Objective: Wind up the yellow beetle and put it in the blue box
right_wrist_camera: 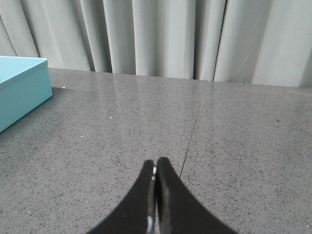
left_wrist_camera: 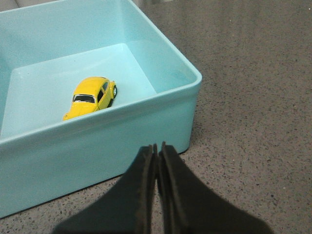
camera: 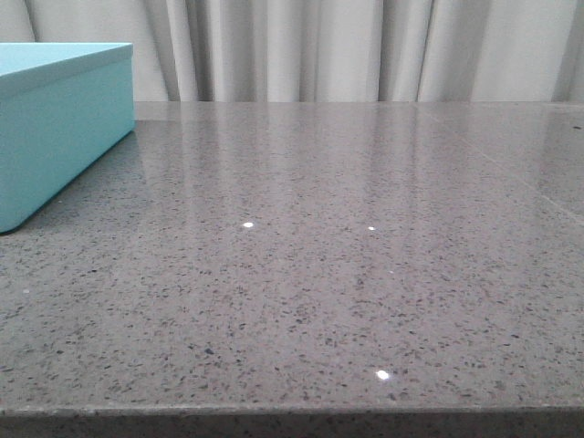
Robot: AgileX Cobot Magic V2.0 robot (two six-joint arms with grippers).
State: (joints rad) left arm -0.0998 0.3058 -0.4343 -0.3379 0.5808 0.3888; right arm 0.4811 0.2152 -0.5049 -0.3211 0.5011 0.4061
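Note:
The yellow beetle [left_wrist_camera: 90, 97] lies on the floor of the open blue box [left_wrist_camera: 165, 105], near the box's near wall, in the left wrist view. My left gripper [left_wrist_camera: 157, 146] is shut and empty, just outside the box's near wall above the table. The blue box also shows at the far left of the front view [camera: 55, 137] and at the left edge of the right wrist view [right_wrist_camera: 19, 90]. My right gripper [right_wrist_camera: 155, 163] is shut and empty over the bare grey table, well away from the box. Neither gripper shows in the front view.
The table is a speckled grey stone top [camera: 328, 274] with a thin seam [right_wrist_camera: 192, 131] running across it. Pale curtains [camera: 347, 46] hang behind the far edge. The table's front edge [camera: 292, 411] is at the bottom of the front view.

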